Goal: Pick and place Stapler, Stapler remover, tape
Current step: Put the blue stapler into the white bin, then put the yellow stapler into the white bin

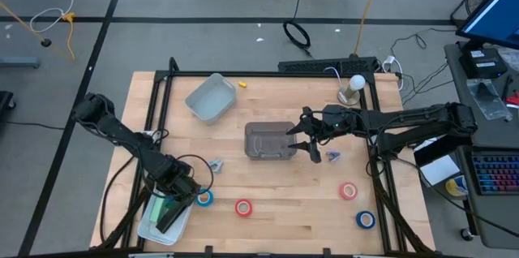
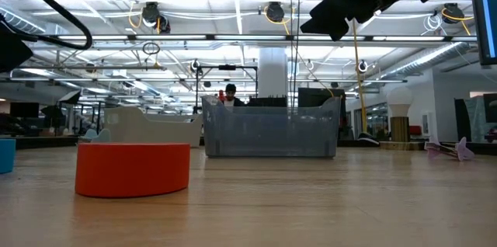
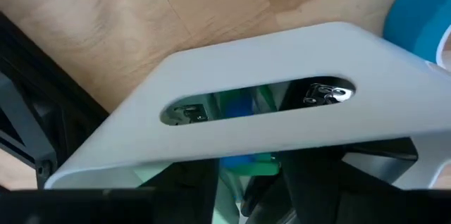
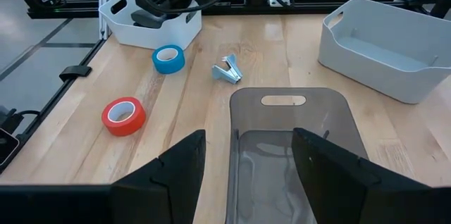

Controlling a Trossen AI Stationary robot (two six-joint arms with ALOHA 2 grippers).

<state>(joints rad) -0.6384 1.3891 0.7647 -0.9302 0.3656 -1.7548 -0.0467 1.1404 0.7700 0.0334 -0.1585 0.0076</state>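
Note:
My left gripper [image 1: 173,208] reaches down into the white bin [image 1: 154,224] at the table's near left corner. A green and blue thing [image 3: 243,104], perhaps the stapler, shows through that bin's handle slot. My right gripper [image 4: 248,171] hangs open above the right end of the grey see-through bin [image 1: 268,140], touching nothing. A silver staple remover [image 1: 215,164] lies left of that bin, a purple one [image 1: 332,156] right of it. Blue tape [image 1: 204,198], red tape [image 1: 243,207], red tape [image 1: 349,191] and blue tape [image 1: 366,220] lie flat near the near edge.
A second white bin [image 1: 209,97] stands toward the far left of the table. A white lamp [image 1: 354,86] stands at the far right. A black frame [image 1: 268,74] rims the table. Bare wood lies between the grey bin and the tape rolls.

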